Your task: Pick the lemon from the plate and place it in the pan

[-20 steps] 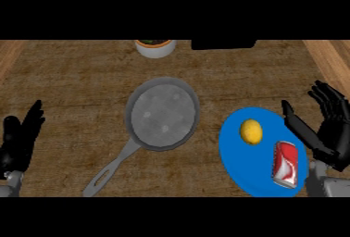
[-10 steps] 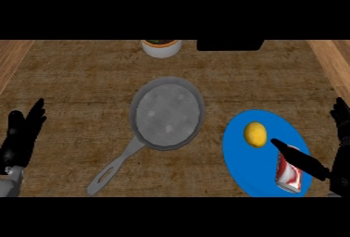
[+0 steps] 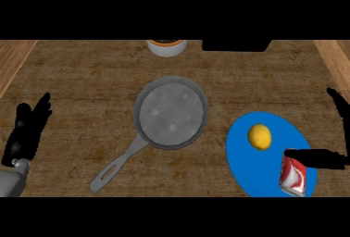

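still plated, lemon (image 3: 259,136) beside right robot hand (image 3: 321,159)

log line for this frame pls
phase: reach | lemon: on plate, untouched | pan: no lemon | right hand: open, thumb over can | left hand: open, resting at left edge

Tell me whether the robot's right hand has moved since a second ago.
Yes. The black right hand moved outward to the right, with only its thumb still over the round blue plate, above the red can.

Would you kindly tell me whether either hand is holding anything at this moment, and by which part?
Nothing is held. The lemon lies free on the plate; the right hand's thumb reaches over the can, and the left hand rests open.
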`<state>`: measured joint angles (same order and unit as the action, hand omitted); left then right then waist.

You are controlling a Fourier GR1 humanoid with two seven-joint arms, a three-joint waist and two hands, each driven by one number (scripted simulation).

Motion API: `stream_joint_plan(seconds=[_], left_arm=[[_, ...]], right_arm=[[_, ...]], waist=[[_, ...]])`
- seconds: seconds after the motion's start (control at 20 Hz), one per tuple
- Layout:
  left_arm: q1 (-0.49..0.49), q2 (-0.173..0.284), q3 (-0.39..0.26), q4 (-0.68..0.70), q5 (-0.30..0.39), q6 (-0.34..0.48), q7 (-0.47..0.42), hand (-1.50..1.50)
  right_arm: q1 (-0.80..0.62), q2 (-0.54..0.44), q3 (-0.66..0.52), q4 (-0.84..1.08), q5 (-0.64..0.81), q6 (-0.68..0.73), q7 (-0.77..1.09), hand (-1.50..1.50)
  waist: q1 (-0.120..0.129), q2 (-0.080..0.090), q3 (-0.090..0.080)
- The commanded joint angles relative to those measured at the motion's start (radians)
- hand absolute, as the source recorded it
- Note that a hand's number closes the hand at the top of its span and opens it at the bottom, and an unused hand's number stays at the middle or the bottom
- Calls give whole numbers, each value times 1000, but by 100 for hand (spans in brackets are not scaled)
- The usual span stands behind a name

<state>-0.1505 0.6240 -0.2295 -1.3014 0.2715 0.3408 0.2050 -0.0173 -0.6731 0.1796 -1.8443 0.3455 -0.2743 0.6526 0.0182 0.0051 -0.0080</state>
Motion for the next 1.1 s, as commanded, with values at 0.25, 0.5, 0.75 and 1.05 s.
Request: stream_joint_plan(seconds=[0.25,0.5,0.75,1.05], left_arm=[[-28,-36,2,66,-23,-28,-33,0],[-35,1,56,43,-5,-71,13,0],[-16,-59,60,63,-40,-52,-14,0],[-16,-76,76,42,-90,-45,-8,0]], right_arm=[[-317,13,206,11,44,363,528,-150],[-402,134,226,149,21,415,550,-150],[-379,232,295,203,152,359,556,-150],[-363,245,262,222,174,440,562,-150]], waist=[[12,0,4],[-2,-3,7],[-12,-4,7],[-17,-6,8]])
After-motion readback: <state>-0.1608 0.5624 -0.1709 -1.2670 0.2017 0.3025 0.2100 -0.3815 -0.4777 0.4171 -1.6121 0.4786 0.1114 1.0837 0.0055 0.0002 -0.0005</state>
